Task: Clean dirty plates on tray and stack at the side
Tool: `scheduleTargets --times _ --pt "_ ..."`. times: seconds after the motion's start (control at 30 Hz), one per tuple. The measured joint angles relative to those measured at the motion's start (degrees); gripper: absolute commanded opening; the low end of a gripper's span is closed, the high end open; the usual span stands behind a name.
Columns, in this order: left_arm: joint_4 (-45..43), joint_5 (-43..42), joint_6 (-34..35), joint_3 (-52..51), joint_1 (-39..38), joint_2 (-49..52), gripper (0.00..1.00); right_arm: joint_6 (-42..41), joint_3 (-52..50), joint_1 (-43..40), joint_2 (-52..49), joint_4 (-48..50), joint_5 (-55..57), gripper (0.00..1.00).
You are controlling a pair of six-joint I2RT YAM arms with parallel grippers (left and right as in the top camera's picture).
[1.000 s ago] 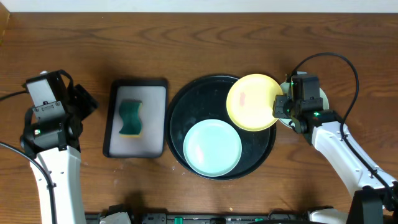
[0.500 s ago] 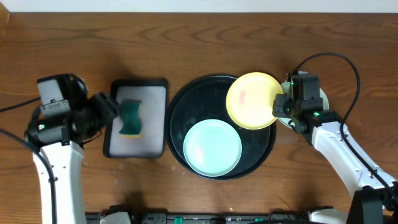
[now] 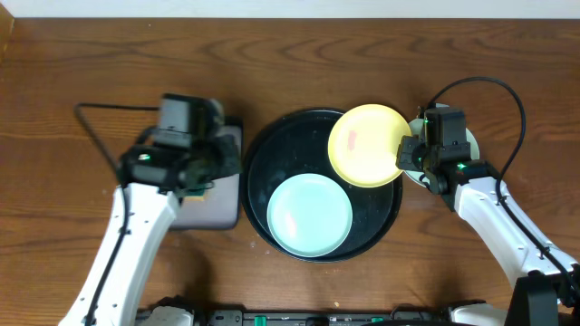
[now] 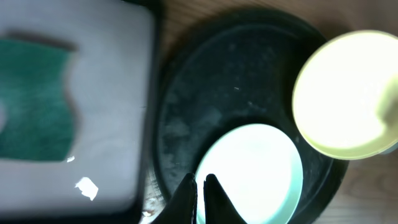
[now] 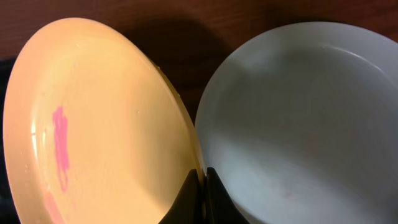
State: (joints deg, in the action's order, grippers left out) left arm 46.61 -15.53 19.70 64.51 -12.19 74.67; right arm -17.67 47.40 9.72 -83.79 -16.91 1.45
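A pale mint plate (image 3: 310, 215) (image 4: 261, 168) lies flat in the front half of the round black tray (image 3: 258, 172) (image 4: 199, 93). My right gripper (image 3: 405, 154) (image 5: 202, 177) is shut on the right rim of the pale yellow plate (image 3: 362, 147) (image 5: 106, 124), which is tilted above the tray's far right edge and carries a pink smear (image 5: 59, 143). Another pale plate (image 5: 298, 124) rests on the table under that gripper. My left gripper (image 3: 227, 158) (image 4: 200, 186) hangs shut and holds nothing, between the rectangular tray and the round tray's left rim.
The rectangular black tray (image 3: 213, 213) (image 4: 112, 124) with a grey inside sits left of the round tray. A green sponge (image 4: 34, 99) lies in it, and in the overhead view my left arm covers most of the sponge. Bare wooden table surrounds everything.
My left arm has swung right from the table's left side to above the rectangular tray, and its jaws have gone from open to shut. The right arm and yellow plate have not moved.
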Motion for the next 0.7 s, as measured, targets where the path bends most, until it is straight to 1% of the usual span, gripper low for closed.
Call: scheduleTargets --times 0.17,0.23,0.4,0.5,0.53,0.57,0.7 --pt "-0.04 2.78 1.53 1.11 -6.49 4.35 0.08 -0.15 0.00 0.66 0.00 0.42 0.00 0.01" --pt "1.46 3.34 1.73 4.02 -8.17 7.21 0.08 -0.15 0.00 0.74 0.00 0.52 -0.22 0.01" --pt "7.21 3.96 2.19 15.21 -10.60 13.90 0.08 -0.17 -0.04 0.92 -0.74 1.22 -0.22 0.01" --pt "7.89 5.11 2.73 18.53 -11.34 15.85 0.08 -0.17 -0.04 0.92 -1.77 1.60 -0.22 0.01" --pt "8.70 6.19 3.04 18.86 -11.39 16.09 0.13 -0.17 -0.04 0.92 -2.12 1.62 -0.22 0.01" --pt "9.94 7.65 3.26 18.91 -11.32 16.22 0.21 -0.17 -0.07 0.92 -2.49 1.66 -0.22 0.01" --pt "15.82 14.64 5.05 18.88 -9.42 16.35 0.33 -0.17 -0.13 0.92 -3.13 1.77 -0.22 0.01"
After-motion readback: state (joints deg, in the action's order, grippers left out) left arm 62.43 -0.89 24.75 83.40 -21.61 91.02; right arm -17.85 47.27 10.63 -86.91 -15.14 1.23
